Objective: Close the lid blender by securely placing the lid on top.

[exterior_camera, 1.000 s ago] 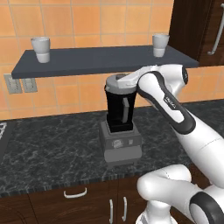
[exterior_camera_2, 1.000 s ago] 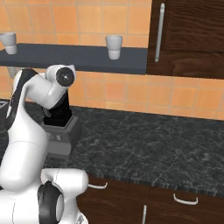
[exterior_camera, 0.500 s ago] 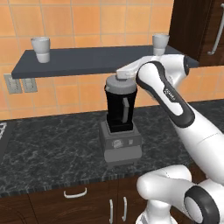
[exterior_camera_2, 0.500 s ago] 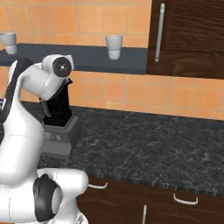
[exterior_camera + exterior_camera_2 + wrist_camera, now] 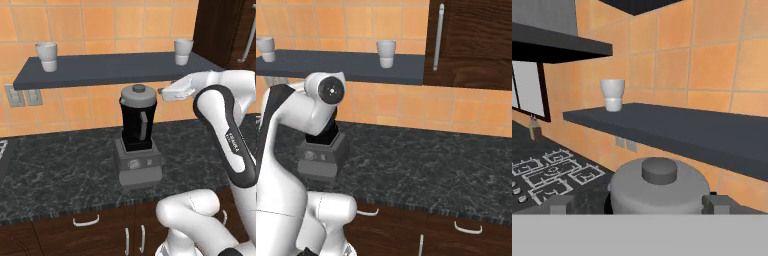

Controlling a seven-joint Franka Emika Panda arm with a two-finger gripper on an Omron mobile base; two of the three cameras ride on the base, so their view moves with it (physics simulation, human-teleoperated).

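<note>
The black tapered blender stands on its boxy grey base on the dark counter. The round grey lid with its raised knob lies flat on the jar's mouth. My gripper hovers just right of the lid at the same height, open and apart from it. In the hand view the lid lies just ahead, between and beyond the two widely spread fingertips of the gripper. My arm hides most of the jar in the right base view, where the base still shows.
A dark shelf runs just above the blender, with a white cup at its left and another cup at its right. A dark cabinet stands at the right. Stove burners lie to the blender's left.
The hand, which was over the jar's mouth with the lid, has drawn back to the right. The lid now rests on the jar, free of the fingers.
</note>
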